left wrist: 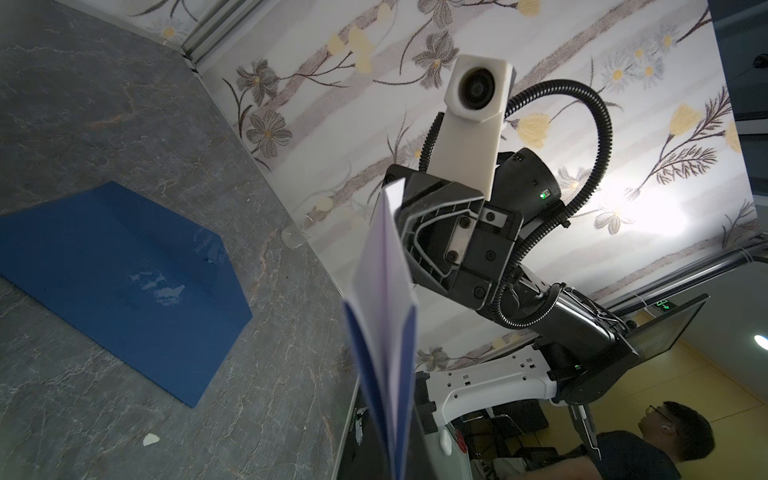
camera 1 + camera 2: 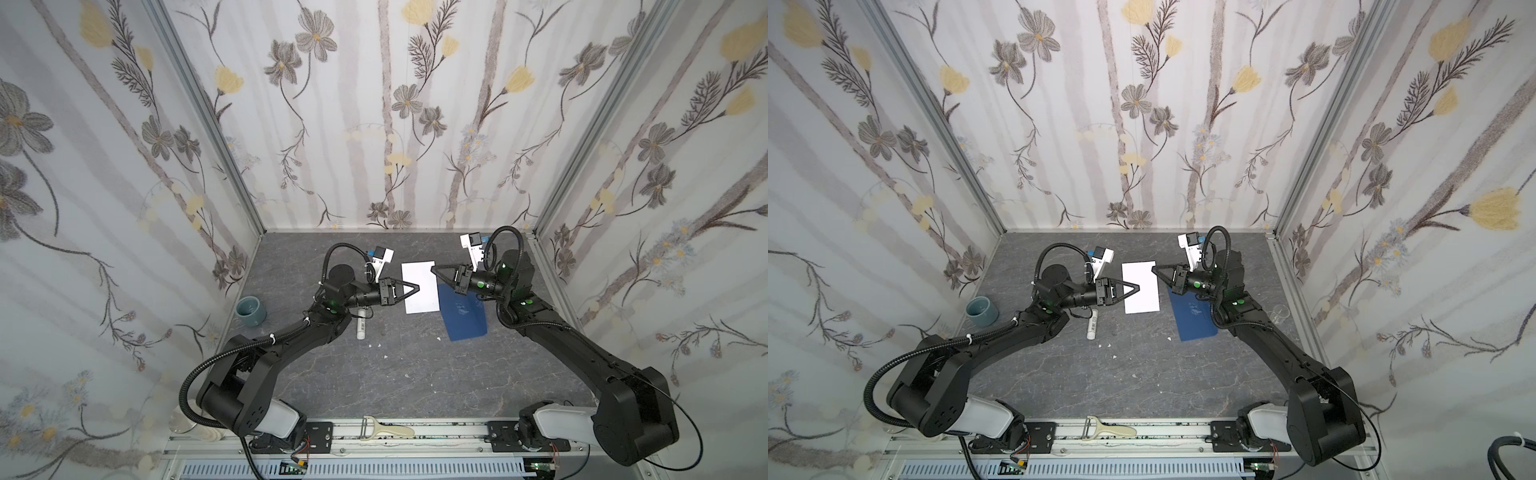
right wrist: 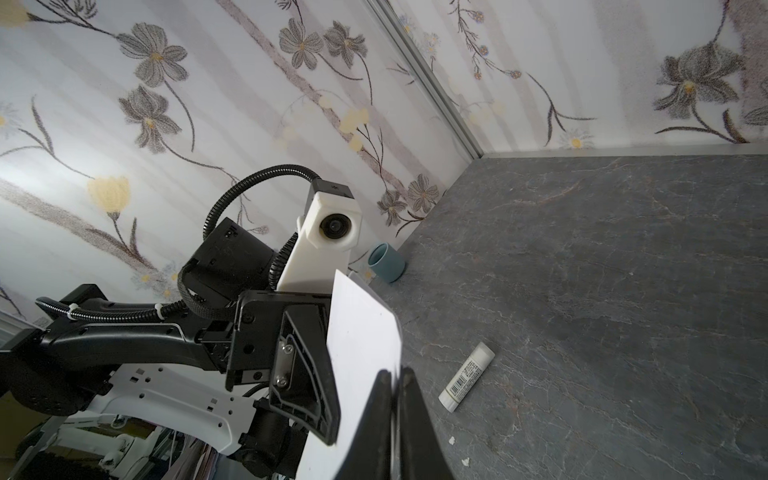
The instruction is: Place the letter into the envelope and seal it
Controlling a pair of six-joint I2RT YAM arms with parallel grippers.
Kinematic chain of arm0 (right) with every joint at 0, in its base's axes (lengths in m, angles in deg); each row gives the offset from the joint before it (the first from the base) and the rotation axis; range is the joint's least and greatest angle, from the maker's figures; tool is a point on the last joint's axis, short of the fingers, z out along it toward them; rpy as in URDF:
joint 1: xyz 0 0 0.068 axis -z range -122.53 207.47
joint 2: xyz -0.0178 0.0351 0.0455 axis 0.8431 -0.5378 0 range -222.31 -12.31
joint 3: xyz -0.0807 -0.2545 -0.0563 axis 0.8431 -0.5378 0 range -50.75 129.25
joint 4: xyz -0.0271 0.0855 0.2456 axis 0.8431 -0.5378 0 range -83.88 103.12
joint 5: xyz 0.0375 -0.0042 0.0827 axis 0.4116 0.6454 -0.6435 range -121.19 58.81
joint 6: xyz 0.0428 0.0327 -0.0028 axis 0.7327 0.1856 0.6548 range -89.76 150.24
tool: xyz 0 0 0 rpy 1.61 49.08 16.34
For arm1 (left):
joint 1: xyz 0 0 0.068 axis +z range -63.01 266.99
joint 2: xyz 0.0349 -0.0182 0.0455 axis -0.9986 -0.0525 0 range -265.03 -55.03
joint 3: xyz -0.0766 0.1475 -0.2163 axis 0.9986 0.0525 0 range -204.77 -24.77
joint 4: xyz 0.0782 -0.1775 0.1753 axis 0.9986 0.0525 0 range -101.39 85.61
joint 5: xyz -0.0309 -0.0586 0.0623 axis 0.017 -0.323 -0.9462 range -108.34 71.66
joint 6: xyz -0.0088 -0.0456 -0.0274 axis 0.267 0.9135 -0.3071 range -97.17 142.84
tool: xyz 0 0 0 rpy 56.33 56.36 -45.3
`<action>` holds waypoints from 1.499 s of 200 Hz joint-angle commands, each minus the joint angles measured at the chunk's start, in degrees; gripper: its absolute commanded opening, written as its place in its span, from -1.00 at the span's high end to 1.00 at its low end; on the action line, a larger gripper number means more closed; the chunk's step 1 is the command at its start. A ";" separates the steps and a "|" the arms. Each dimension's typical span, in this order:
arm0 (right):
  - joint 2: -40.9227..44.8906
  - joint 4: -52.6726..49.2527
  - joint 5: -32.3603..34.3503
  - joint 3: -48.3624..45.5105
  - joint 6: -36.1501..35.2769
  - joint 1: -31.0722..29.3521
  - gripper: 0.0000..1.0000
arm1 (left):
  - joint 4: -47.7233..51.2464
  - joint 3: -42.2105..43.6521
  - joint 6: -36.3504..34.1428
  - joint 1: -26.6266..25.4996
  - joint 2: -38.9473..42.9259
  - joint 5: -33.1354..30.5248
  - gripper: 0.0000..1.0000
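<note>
The letter (image 2: 422, 297) is a white folded sheet held flat in the air between both arms, in both top views (image 2: 1142, 291). My left gripper (image 2: 417, 288) (image 2: 1139, 288) is shut on its left edge. In the left wrist view the letter (image 1: 386, 299) runs edge-on, blue-bordered, into the left gripper (image 1: 395, 465). My right gripper (image 2: 433, 269) (image 2: 1153, 270) pinches the far right corner. Its fingers (image 3: 384, 399) stand a thin slit apart on the letter (image 3: 361, 332). The dark blue envelope (image 2: 465, 316) (image 2: 1194, 318) (image 1: 124, 286) lies flat on the table below the right gripper.
A white glue stick (image 2: 360, 326) (image 3: 467, 382) lies under the left arm. A blue-grey cup (image 2: 250, 311) (image 3: 386, 262) stands by the left wall and a small clear glass (image 2: 1281, 313) by the right wall. A peeler (image 2: 384, 430) rests on the front rail. White scraps dot the table.
</note>
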 commanded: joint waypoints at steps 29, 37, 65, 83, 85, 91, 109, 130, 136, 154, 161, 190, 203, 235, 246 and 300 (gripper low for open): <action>0.47 3.65 -1.50 -1.18 1.17 -0.45 0.60 | -2.73 -0.45 0.09 -0.11 0.05 -0.85 1.00; 0.41 3.96 -1.64 -1.17 1.27 -0.54 0.91 | -2.72 -0.41 0.09 -0.11 0.07 -1.01 1.00; 0.75 4.29 -1.75 -1.55 1.67 -0.66 0.66 | -2.74 -0.44 0.17 -0.11 0.00 -1.51 1.00; 1.39 4.85 -1.78 -2.19 1.83 -0.88 0.34 | -2.74 -0.25 0.09 -0.13 0.09 -2.11 1.00; 1.48 4.94 -1.76 -2.24 1.84 -0.95 0.33 | -2.75 -0.21 0.09 -0.16 0.06 -2.19 1.00; 1.66 5.22 -1.67 -2.54 2.01 -1.02 0.31 | -2.75 -0.16 0.09 -0.11 -0.01 -2.44 1.00; 1.86 5.76 -1.87 -3.36 2.37 -1.37 0.42 | -2.73 -0.36 0.17 -0.11 -0.13 -2.86 1.00; 1.94 6.01 -1.87 -3.99 2.59 -1.49 1.00 | -2.70 -0.73 0.17 -0.15 -0.13 -3.22 1.00; 1.95 6.18 -1.79 -4.11 2.68 -1.50 1.00 | -2.71 -0.76 0.17 -0.19 -0.13 -3.30 1.00; 2.46 6.44 -1.51 -4.57 2.89 -1.48 0.54 | -2.70 -0.85 0.26 -0.24 -0.13 -3.72 1.00; 2.71 6.64 -1.50 -4.70 3.00 -1.55 0.42 | -2.75 -0.85 0.26 -0.19 -0.13 -3.89 1.00; 3.44 6.50 -1.54 -5.15 2.91 -1.52 0.38 | -2.74 -0.63 0.27 -0.28 -0.08 -4.88 1.00; 3.37 6.52 -1.71 -5.33 2.92 -1.58 0.75 | -2.79 -0.59 0.34 -0.28 -0.04 -5.28 1.00; 3.48 6.67 -1.90 -5.77 3.08 -1.65 0.77 | -2.82 -0.51 0.53 -0.28 0.13 -6.06 1.00; 3.78 6.85 -1.85 -6.01 3.12 -1.65 0.54 | -2.91 -0.49 0.50 -0.28 0.22 -6.37 1.00; 4.15 6.92 -2.12 -6.21 3.25 -1.85 1.00 | -3.01 -0.50 1.04 -0.28 -0.03 -7.59 1.00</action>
